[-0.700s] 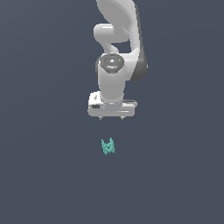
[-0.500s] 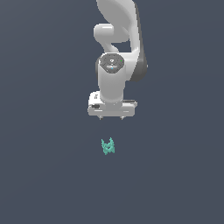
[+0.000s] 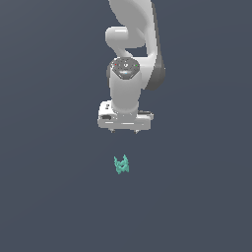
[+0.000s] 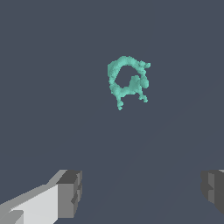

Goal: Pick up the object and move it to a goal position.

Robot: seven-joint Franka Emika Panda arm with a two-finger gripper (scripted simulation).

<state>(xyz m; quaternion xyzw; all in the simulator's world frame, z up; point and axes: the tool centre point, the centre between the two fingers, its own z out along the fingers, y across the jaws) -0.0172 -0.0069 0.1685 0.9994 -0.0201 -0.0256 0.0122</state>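
The object [image 3: 121, 165] is a tiny teal-green spiky piece lying on the dark grey floor, just in front of the arm in the exterior view. From the wrist camera the object [image 4: 127, 81] looks like a jagged ring with small prongs. My gripper [image 3: 125, 131] hangs above and behind it, apart from it, pointing down. Its fingers [image 4: 70, 193] stand wide apart with nothing between them, so the gripper [image 4: 141, 192] is open. The object lies beyond the fingertips, not between them.
A plain dark grey floor [image 3: 49, 197] surrounds the arm on all sides. The white arm [image 3: 132, 44] rises behind the gripper. No other thing shows.
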